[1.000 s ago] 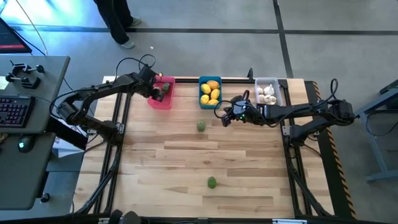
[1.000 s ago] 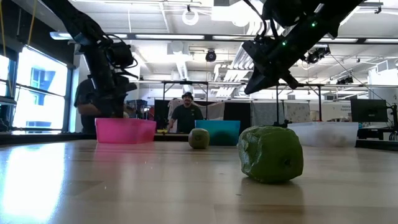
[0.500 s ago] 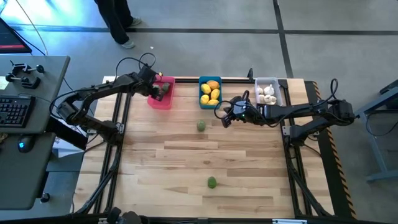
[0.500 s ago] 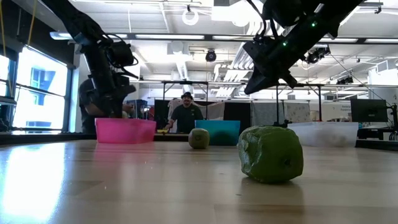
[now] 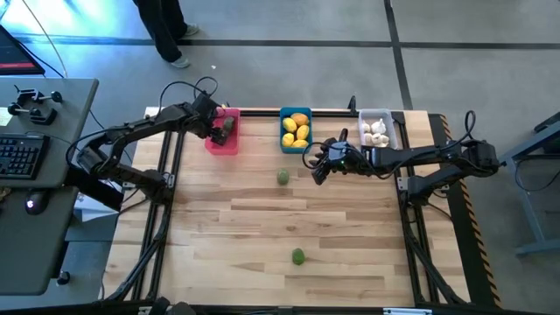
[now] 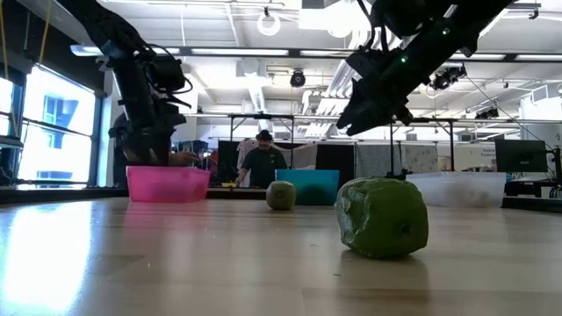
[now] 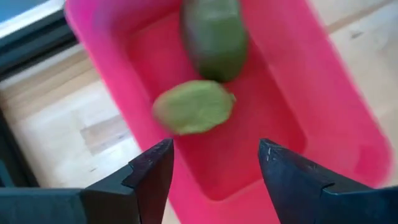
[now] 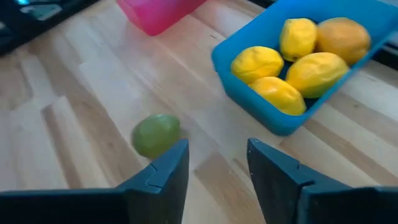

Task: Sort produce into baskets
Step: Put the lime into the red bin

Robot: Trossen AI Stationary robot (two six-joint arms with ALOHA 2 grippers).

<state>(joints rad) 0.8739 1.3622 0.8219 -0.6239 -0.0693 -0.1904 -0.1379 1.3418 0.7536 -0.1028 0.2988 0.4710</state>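
My left gripper (image 7: pixel 211 165) hangs over the pink basket (image 5: pixel 220 140) at the far left of the counter (image 5: pixel 262 236), its fingers apart and holding nothing. Below it two dull green pieces lie in the pink basket: a rounder, wrinkled one (image 7: pixel 194 106) and a longer, darker one (image 7: pixel 214 37) touching it. The basket's walls are smooth, glossy plastic with rounded corners, and it sits close to the counter's left edge.

My right gripper (image 8: pixel 214 165) hovers above the bare wood just beside the blue basket (image 5: pixel 296 129), fingers apart and empty. A small green fruit (image 8: pixel 156 134) lies on the planks near it, clear of the blue basket's rim. That basket holds five lumpy yellow-orange mangoes (image 8: pixel 283 59) packed against each other. The pale translucent basket (image 5: pixel 377 129) stands further right along the same back edge, with knobbly white garlic (image 5: pixel 376 133) in it.

The three baskets line the far edge; the rest of the pale, striped wood stretches wide towards the near edge, with only one more green fruit (image 5: pixel 298 255) lying well apart from everything. In the low view it looks dimpled and slightly faceted. A person (image 6: pixel 262 163) stands beyond the counter.
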